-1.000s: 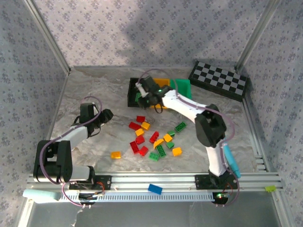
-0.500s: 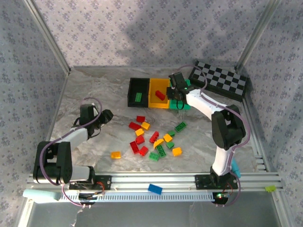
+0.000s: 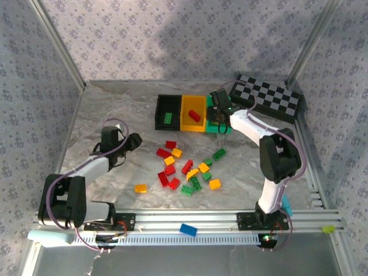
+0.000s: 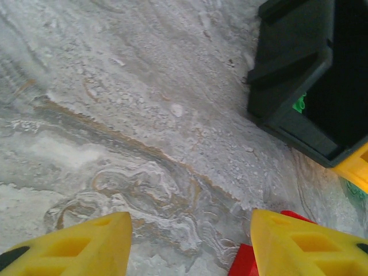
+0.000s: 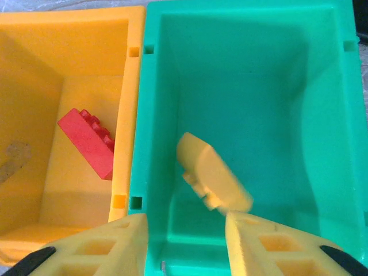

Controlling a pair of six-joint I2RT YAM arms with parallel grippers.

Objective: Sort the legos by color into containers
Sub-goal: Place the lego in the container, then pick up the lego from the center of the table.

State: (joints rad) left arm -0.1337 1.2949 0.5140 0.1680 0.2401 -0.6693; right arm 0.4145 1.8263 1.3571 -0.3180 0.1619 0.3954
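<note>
One yellow brick (image 5: 214, 179), blurred, looks to be dropping inside the green bin (image 5: 287, 69), free of the right pincer (image 5: 184, 227), whose jaws stand parted. Best to wait above the bin until it lands, then lift straight up. Meanwhile the left pincer (image 4: 190, 230) hangs half-open and empty over the bench (image 4: 115, 115), near the black bin (image 4: 287, 75)

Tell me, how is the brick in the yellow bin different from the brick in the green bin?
The red brick lies in the yellow bin; the yellow brick is in the green bin. The red brick looks sharp, the yellow brick blurry, just past the right gripper's parted fingers. Both are small, studded, and in a bin of another colour.
</note>
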